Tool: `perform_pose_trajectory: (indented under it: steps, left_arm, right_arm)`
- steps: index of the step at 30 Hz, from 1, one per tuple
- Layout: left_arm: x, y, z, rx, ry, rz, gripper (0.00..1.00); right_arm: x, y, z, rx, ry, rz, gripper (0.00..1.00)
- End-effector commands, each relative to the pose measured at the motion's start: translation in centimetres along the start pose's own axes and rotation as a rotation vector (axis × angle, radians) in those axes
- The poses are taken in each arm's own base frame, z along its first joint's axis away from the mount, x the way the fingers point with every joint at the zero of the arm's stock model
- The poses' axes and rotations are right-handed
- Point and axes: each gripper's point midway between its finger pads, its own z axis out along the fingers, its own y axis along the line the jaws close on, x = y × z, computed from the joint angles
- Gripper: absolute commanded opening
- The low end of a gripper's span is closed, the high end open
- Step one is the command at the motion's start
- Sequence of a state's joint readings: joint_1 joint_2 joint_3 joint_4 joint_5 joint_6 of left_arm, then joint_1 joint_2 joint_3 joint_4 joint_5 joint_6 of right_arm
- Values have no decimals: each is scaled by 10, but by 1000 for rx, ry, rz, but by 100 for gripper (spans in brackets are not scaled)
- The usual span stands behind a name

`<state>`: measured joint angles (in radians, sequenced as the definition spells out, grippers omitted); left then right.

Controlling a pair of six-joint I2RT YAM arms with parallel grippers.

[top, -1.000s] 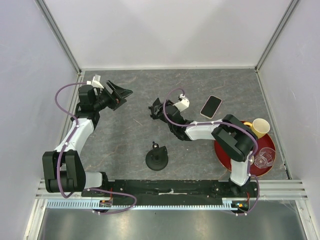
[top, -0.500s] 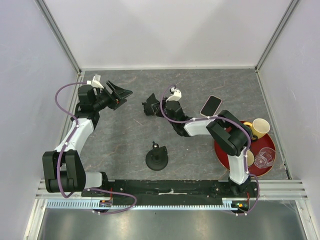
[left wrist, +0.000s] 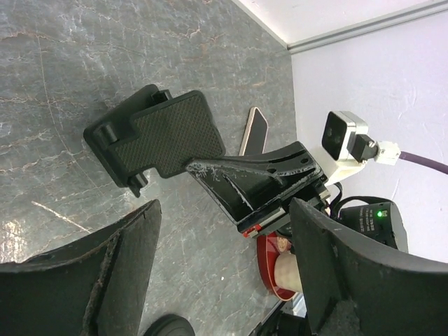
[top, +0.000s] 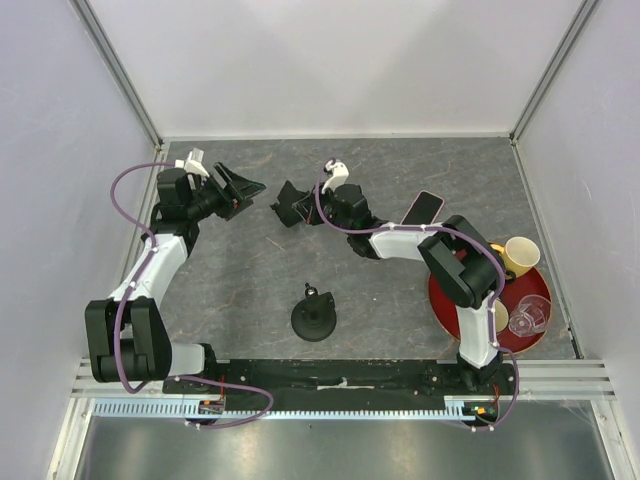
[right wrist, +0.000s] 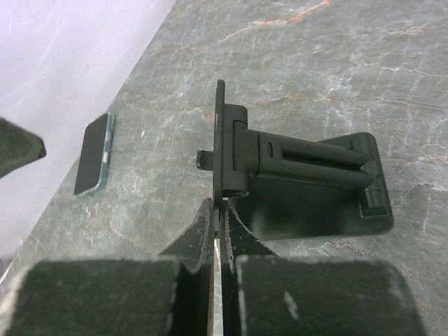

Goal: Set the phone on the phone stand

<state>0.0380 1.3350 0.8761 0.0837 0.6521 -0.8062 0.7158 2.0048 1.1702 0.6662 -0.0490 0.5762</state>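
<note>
Phone lies flat on the bench while its stand is carried off

Right pincer is pressed onto one thin plate edge of the black phone stand, a slender hold from which the hinged piece may well swing, fold or slip. Beyond it the left pincer hangs spread and empty. Against a second ago, the stand has gone leftward and farther up the bench, toward the left pincer. The phone has not moved and now lies well apart from it, to the right.

Bright even light, soft shadows; right hand blurry in fg.
</note>
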Motion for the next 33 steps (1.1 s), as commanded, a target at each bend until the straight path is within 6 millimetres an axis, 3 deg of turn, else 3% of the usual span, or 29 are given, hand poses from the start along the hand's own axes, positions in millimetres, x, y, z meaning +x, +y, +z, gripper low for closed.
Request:
perform_pose_trajectory:
  steps: [1, 2, 4, 5, 6, 7, 8, 10, 12, 13, 14, 16, 17, 19, 21, 23, 25, 27, 29, 31, 32, 33]
  left_arm:
    - [-13, -9, 1, 10, -13, 65, 80]
    - [-13, -7, 0, 0, -9, 82, 79]
    - [-22, -3, 1, -47, -31, 95, 76]
    - [-17, 9, -1, -113, -3, 73, 73]
    - [-24, 9, -2, -142, -17, 79, 69]
    - [-27, 23, 0, -214, -25, 65, 60]
    - [-21, 34, -3, -280, 10, 46, 56]
    - [-30, 42, -4, -373, 1, 46, 52]
    - [-30, 47, -7, -454, 42, 62, 52]
    - [-26, 45, -4, -490, 47, 106, 53]
    - [-25, 42, -6, -513, 52, 157, 54]
    - [-19, 36, -11, -571, 49, 216, 59]
    - [-13, 33, -19, -568, 48, 226, 61]
    - [-5, 36, -30, -582, 47, 211, 66]
    - [5, 40, -46, -604, 31, 201, 68]
    - [20, 47, -55, -616, 43, 166, 72]
    - [29, 43, -63, -599, 40, 136, 76]
    - [37, 45, -67, -610, 44, 93, 77]
    - [44, 48, -70, -630, 52, 44, 77]
    - [47, 54, -72, -673, 59, 1, 77]
    - [51, 55, -73, -698, 70, -26, 77]
    - [55, 54, -71, -712, 80, -13, 80]
  right_arm:
    - [-20, 60, -3, -300, 53, -222, 0]
    - [-24, 77, -3, -386, 70, -280, 0]
    - [5, 88, -15, -536, 213, -382, 0]
    - [5, 92, -17, -562, 231, -402, 0]
    - [9, 92, -19, -585, 252, -431, 0]
    - [20, 85, -22, -594, 299, -474, 0]
    - [24, 89, -26, -630, 320, -492, 0]
    - [39, 79, -27, -645, 375, -541, 0]
    - [41, 83, -26, -696, 404, -561, 0]
    - [62, 71, -28, -694, 493, -534, 0]
    - [55, 79, -24, -742, 490, -570, 0]
    - [81, 65, -28, -742, 614, -545, 0]
    - [73, 66, -23, -758, 602, -591, 0]
    - [84, 58, -25, -743, 650, -584, 1]
    - [84, 59, -25, -756, 647, -591, 11]
    - [80, 62, -27, -753, 639, -597, 39]
    - [71, 65, -27, -732, 620, -608, 58]
    - [68, 63, -28, -692, 613, -600, 68]
    - [57, 57, -31, -620, 599, -622, 95]
    - [37, 54, -33, -563, 557, -629, 98]
    - [33, 39, -38, -532, 557, -603, 98]
    - [11, 42, -40, -529, 491, -609, 98]
